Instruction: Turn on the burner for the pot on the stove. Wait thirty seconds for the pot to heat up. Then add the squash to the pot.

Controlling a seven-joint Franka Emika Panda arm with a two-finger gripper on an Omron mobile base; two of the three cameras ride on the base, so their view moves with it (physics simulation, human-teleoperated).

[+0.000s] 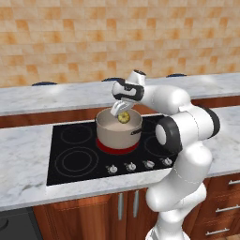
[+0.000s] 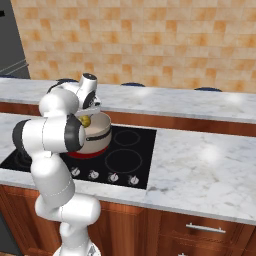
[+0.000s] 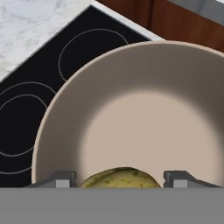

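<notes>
The grey-beige pot stands on the black glass stove, over a burner that glows red around its base. My gripper hangs just above the pot's open mouth, shut on the small yellow-olive squash. In the hand view the squash sits between the two fingertips, with the pot's pale, bare inside straight below. From the right base view the squash shows over the pot, partly behind my arm, and the red glow of the burner shows under it.
A row of silver knobs runs along the stove's front edge. Unlit ringed zones lie left and right of the pot. Marble counter surrounds the stove, with a raised back ledge and tiled wall behind.
</notes>
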